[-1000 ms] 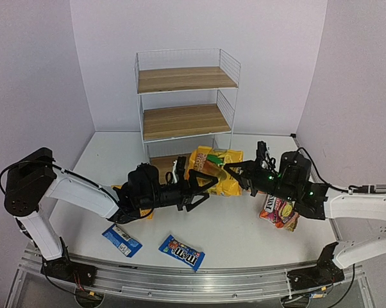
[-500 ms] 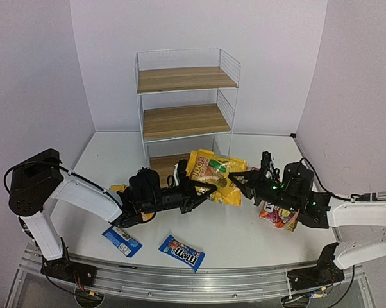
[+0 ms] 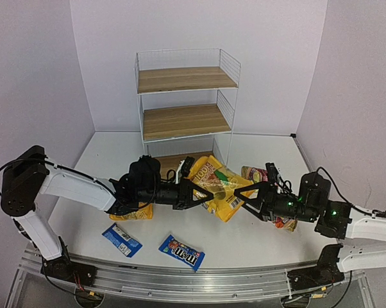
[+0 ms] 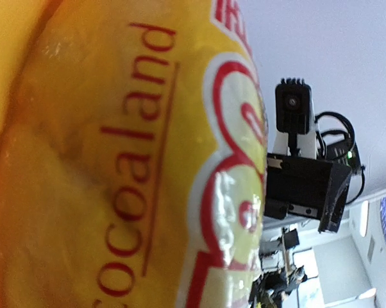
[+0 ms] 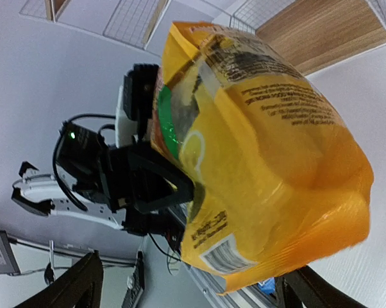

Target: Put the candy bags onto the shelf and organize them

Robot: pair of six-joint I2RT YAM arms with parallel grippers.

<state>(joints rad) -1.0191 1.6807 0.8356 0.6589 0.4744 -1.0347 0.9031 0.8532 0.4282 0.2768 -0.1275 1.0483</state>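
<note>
A large yellow-orange candy bag (image 3: pixel 222 190) hangs above the table in front of the shelf (image 3: pixel 186 78). My left gripper (image 3: pixel 208 188) is shut on the bag's left edge. In the right wrist view its black fingers (image 5: pixel 180 187) pinch the bag (image 5: pixel 276 147). That bag (image 4: pixel 103 160) fills the left wrist view and hides the left fingers there. My right gripper (image 3: pixel 245 199) stands open just right of the bag, its fingers wide apart. A second yellow bag (image 3: pixel 134 213) lies under the left arm. Two red-pink bags (image 3: pixel 256 173) (image 3: pixel 284 222) lie near the right arm. Two blue packets (image 3: pixel 122 239) (image 3: pixel 181 250) lie near the front edge.
All three wood boards of the shelf are bare; the lowest board (image 3: pixel 164 160) sits just behind the left arm. White wire sides (image 3: pixel 229 64) close the shelf's ends. Purple walls enclose the table on three sides.
The left gripper shut on the yellow bag while the right still held it. The right gripper has now opened and drawn back to the right, and the bag sits lower, in the left gripper alone.
</note>
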